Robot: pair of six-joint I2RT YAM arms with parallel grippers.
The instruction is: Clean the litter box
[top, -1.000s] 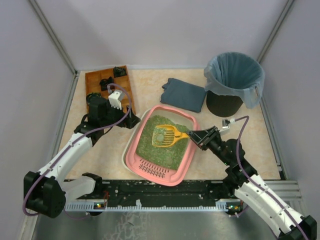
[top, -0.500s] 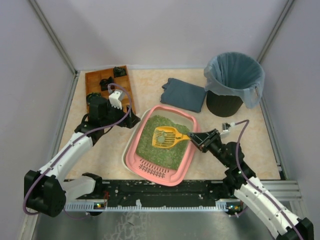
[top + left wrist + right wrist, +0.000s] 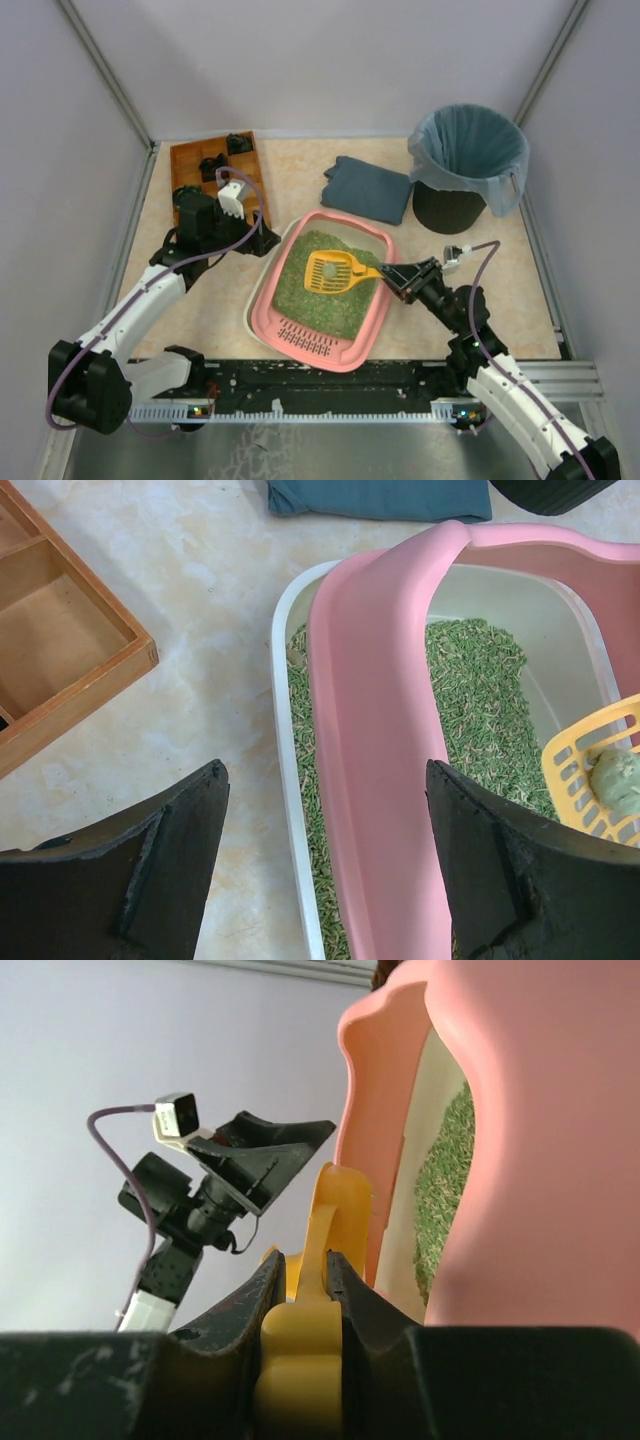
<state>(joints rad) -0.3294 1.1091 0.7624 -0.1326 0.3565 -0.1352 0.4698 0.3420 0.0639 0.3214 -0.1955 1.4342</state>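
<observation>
Pink litter box sits mid-way across the desk; the left end effector hangs wide open over its rim, holding nothing. The right end effector is clamped on the handle of a yellow scoop bearing a clump.

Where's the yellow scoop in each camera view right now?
Top view: scoop centre, over the litter box's green litter.
Left wrist: scoop at right edge, partly cut off.
Right wrist: scoop handle bottom centre, clamped between the fingers.
Shared landmark: litter box pink rim.

The left arm and right arm are white-shelled with black joints and purple cables
</observation>
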